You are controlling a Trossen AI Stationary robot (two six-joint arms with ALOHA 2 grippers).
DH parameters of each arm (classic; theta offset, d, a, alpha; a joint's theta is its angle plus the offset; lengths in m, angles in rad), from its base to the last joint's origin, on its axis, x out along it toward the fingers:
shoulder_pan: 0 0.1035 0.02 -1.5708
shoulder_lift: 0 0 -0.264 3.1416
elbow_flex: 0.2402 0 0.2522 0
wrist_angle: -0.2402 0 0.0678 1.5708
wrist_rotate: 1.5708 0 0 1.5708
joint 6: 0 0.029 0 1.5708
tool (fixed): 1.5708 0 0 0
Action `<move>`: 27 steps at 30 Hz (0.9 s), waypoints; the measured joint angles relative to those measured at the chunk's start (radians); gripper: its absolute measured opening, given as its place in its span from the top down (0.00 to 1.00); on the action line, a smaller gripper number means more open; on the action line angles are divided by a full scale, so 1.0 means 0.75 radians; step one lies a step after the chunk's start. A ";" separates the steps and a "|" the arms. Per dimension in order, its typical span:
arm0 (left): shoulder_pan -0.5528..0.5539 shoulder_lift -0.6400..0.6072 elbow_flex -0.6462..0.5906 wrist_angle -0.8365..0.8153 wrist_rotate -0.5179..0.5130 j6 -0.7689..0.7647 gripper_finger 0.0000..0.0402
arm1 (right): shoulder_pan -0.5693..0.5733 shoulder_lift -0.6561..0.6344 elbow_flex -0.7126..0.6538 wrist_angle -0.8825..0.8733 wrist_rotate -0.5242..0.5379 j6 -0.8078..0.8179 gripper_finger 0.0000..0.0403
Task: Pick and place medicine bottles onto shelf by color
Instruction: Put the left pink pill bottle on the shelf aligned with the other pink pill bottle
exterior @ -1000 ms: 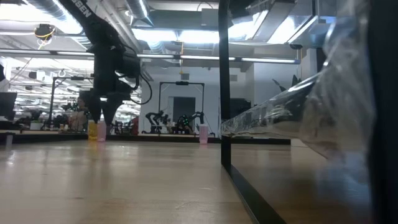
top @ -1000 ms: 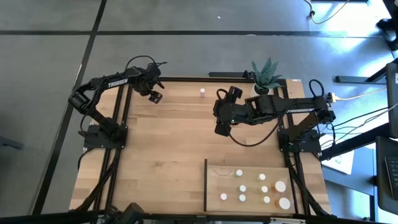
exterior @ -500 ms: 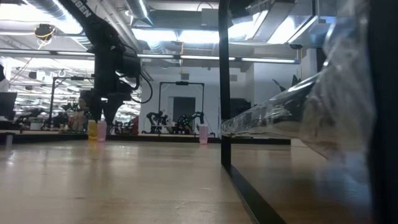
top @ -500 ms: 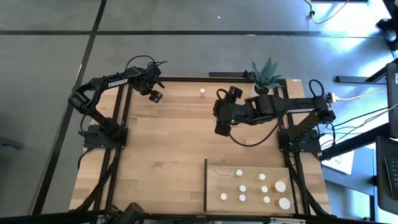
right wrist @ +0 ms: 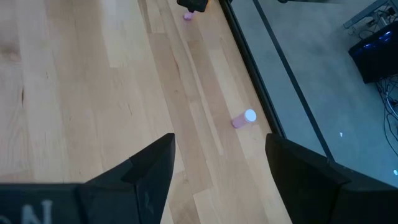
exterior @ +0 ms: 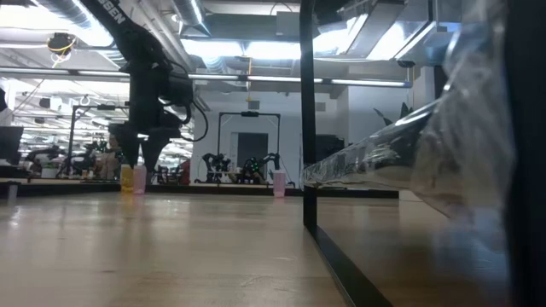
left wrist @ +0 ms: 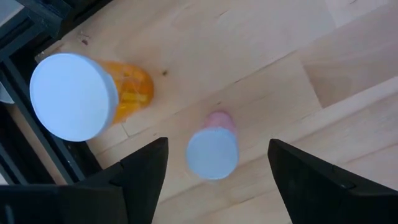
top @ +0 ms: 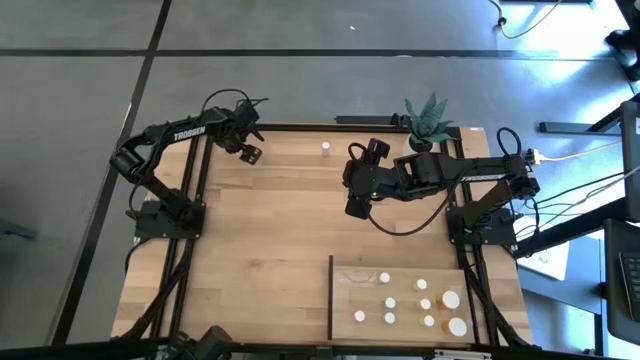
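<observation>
pink bottle point(left wrist: 212, 149) upright on bench point(top: 270, 230), upper left of high view, directly under left fingers point(left wrist: 214, 177), spread wide, empty. larger orange bottle point(left wrist: 87, 96) just beside. right fingers point(right wrist: 217, 168) mid-bench, wide, empty, farther off.

Pale smooth wood plank tabletop point(top: 270, 230), translucent orange plastic bottle point(left wrist: 127, 96), matt white plastic cap point(left wrist: 73, 96)
</observation>
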 joint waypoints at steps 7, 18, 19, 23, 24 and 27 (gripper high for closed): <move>0.000 0.035 -0.001 0.005 -0.011 -0.016 0.33 | 0.000 0.000 0.000 0.000 0.000 -0.002 0.38; 0.000 0.089 -0.001 0.015 0.001 -0.001 0.33 | 0.000 0.000 0.000 0.000 0.000 -0.001 0.38; 0.000 0.089 -0.001 0.017 0.000 0.000 0.33 | 0.000 0.000 0.000 0.000 0.000 0.000 0.38; 0.000 0.089 -0.001 0.048 -0.010 0.002 0.33 | 0.000 0.000 0.000 0.000 0.000 -0.001 0.38; 0.000 0.088 -0.001 0.050 -0.010 0.002 0.33 | 0.000 0.000 0.000 0.000 0.000 0.000 0.38; 0.000 0.089 -0.001 0.049 -0.010 0.001 0.35 | 0.000 0.000 0.000 0.000 0.000 -0.002 0.38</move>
